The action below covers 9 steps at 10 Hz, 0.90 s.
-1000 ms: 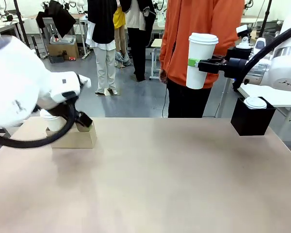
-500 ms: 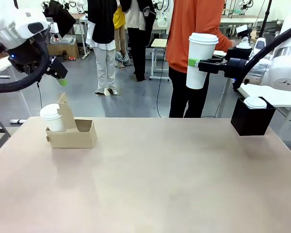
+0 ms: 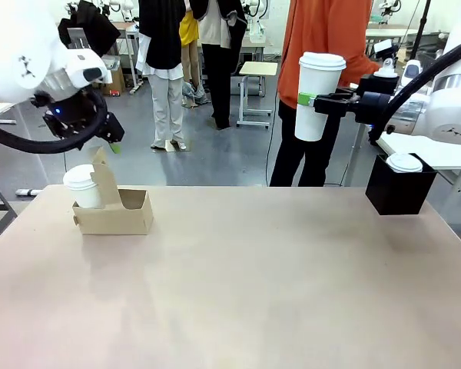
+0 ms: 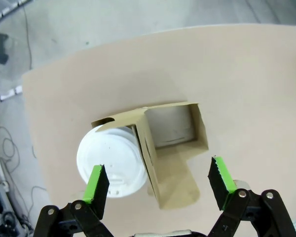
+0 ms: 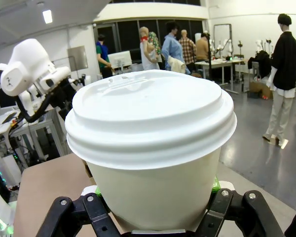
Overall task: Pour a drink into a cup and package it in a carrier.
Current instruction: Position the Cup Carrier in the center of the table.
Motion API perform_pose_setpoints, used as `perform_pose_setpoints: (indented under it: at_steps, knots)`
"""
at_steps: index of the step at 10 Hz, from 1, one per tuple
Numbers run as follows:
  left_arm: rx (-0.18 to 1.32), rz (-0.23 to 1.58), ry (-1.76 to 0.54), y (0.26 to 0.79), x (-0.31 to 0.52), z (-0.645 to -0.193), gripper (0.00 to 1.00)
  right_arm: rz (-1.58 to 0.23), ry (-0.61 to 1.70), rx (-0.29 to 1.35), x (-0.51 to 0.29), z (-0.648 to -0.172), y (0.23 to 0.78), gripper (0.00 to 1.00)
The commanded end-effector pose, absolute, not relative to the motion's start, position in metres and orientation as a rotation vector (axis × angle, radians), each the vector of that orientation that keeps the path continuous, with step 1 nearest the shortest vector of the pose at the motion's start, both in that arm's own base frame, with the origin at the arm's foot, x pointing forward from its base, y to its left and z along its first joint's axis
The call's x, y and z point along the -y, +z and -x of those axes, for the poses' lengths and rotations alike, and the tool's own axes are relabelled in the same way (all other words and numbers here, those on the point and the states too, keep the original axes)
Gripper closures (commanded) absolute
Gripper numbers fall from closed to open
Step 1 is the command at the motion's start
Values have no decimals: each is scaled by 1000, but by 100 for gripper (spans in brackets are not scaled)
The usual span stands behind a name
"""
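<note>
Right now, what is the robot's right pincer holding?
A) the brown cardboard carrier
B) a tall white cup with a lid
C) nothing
B: the right pincer is shut on the tall white cup, gripping its side and holding it upright in the air.

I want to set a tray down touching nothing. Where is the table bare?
The table is bare in the middle and near side, from the carrier far left to the black box far right. Crowded: over the carrier, under the open left gripper, and near the box, where the right gripper holds the tall cup.
</note>
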<state>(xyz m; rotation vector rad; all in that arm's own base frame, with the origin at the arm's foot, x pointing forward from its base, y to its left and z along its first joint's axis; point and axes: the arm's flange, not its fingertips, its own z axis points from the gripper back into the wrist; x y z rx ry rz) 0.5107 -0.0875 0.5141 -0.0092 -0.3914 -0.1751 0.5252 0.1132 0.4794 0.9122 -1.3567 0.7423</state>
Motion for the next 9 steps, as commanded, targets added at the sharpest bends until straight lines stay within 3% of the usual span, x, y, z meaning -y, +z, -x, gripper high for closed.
perform_pose_setpoints:
  at_steps: [1, 2, 3, 4, 5, 6, 7, 9]
  knots:
    - [377, -40, -121, 511, 89, -522, 0, -913, 751, 1368, -115, -526, 484, 20]
    - [369, -44, -100, 506, 88, -525, 0, -913, 751, 1368, -115, -526, 484, 20]
    - [366, -58, -79, 501, 87, -529, 60, -913, 751, 1368, -115, -526, 484, 20]
    - [386, -67, -52, 500, 86, -529, 60, -913, 751, 1368, -115, -526, 484, 20]
    - [393, -57, -41, 500, 86, -528, 100, -913, 751, 1368, -115, -526, 484, 20]
    - [405, -51, -33, 501, 87, -527, 65, -913, 751, 1368, -115, -526, 484, 20]
    - [400, -53, -31, 501, 86, -526, 100, -913, 751, 1368, -115, -526, 484, 20]
    - [386, -51, -27, 499, 86, -526, 100, -913, 751, 1368, -115, -526, 484, 20]
